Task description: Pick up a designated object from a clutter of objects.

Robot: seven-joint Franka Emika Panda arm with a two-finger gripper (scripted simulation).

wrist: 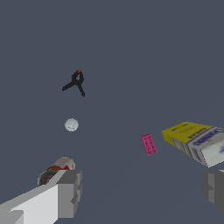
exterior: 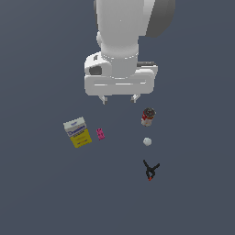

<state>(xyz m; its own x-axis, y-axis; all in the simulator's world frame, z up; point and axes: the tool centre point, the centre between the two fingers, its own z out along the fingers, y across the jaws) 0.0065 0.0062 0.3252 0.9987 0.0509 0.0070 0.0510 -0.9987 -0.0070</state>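
- The claw [exterior: 119,98] hangs above the desk [exterior: 36,193] with its fingers spread wide and nothing between them; no grasp has begun.
- The yellow-white-blue box [exterior: 77,132] sits well apart at the exterior view's left, not needed.
- The red-white can [exterior: 148,116] stands just below one fingertip, a likely obstacle.
- The black clamp [exterior: 150,170] lies beyond the ball.
- The white ball [exterior: 147,141], the target, rests on the desk between can and clamp, untouched; reaching, closing and lifting are all left.
- The pink block [exterior: 100,134] lies just beside the box.
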